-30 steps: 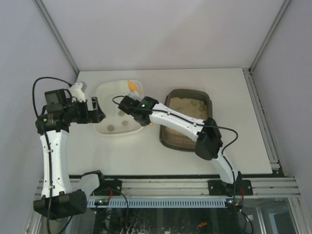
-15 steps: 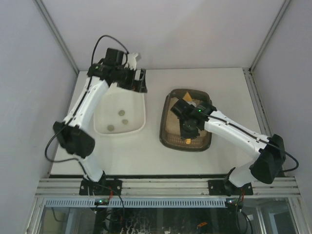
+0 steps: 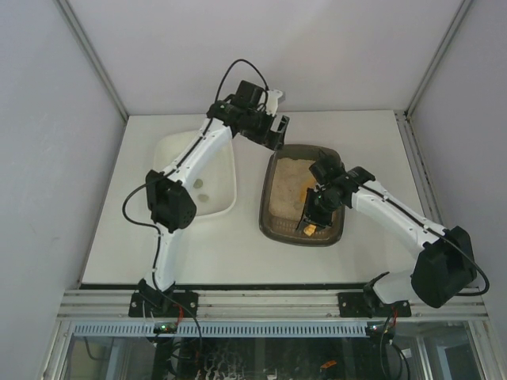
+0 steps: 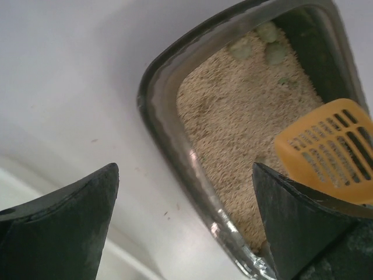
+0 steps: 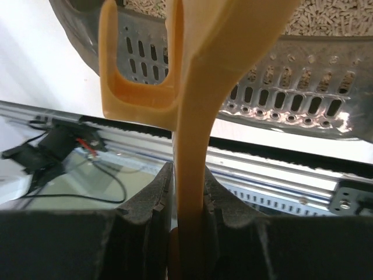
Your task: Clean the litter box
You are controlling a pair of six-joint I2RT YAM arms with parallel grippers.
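The litter box (image 3: pixel 266 212) is a dark tray of beige litter right of centre. In the left wrist view its corner rim (image 4: pixel 169 146) runs between my fingers, with greenish clumps (image 4: pixel 269 48) at the far end. My right gripper (image 3: pixel 313 215) hangs over the box, shut on the handle of the yellow slotted scoop (image 3: pixel 310 229). The right wrist view shows that handle (image 5: pixel 192 116) pinched between the pads, above the box's slotted rim (image 5: pixel 291 87). The scoop's head (image 4: pixel 329 151) lies over the litter. My left gripper (image 3: pixel 276 134) is open and empty above the box's far left corner.
A white rounded tray (image 3: pixel 226 202) lies left of the litter box with a few small clumps (image 3: pixel 201 190) in it. The enclosure's walls close in on three sides. A metal rail (image 3: pixel 269 302) runs along the near edge.
The right gripper carried the scoop from over the white tray into the litter box. The left gripper swung from the tray's left side to the box's far left corner.
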